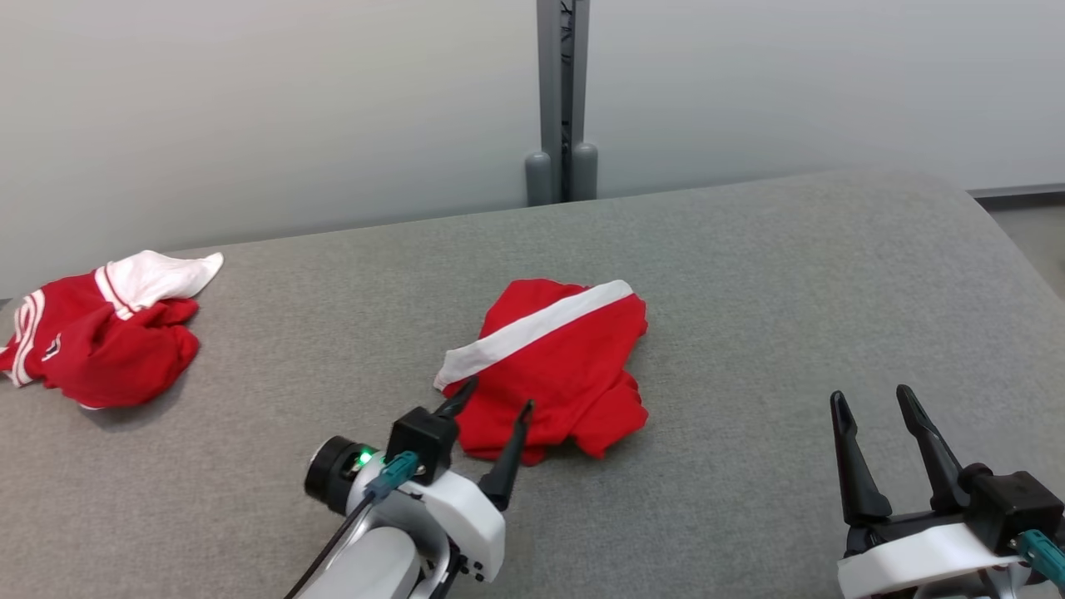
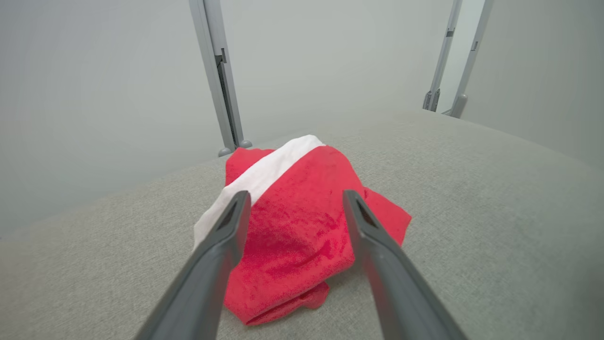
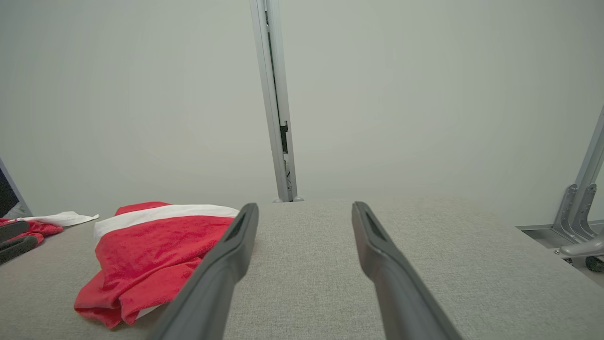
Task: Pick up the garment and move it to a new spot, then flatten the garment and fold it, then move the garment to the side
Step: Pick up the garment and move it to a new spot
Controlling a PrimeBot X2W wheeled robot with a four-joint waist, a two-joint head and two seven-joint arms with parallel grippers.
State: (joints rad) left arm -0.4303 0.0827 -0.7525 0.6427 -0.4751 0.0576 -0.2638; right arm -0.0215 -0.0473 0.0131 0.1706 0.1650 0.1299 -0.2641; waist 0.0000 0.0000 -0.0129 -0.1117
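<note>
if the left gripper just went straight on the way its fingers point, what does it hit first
Most likely the near red garment: the left gripper points straight at it, its open fingers framing it. Their height over the cloth is unclear, so they might only skim its top.

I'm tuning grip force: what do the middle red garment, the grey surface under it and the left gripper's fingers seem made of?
Red garment: soft matte cloth, perhaps terry or fleece, judging by its fuzzy nap and limp folds. Grey surface: matte woven fabric with a fine speckled weave, probably upholstery. Left gripper's fingers: smooth, dark, rigid, likely moulded plastic; faint satin sheen.
</note>
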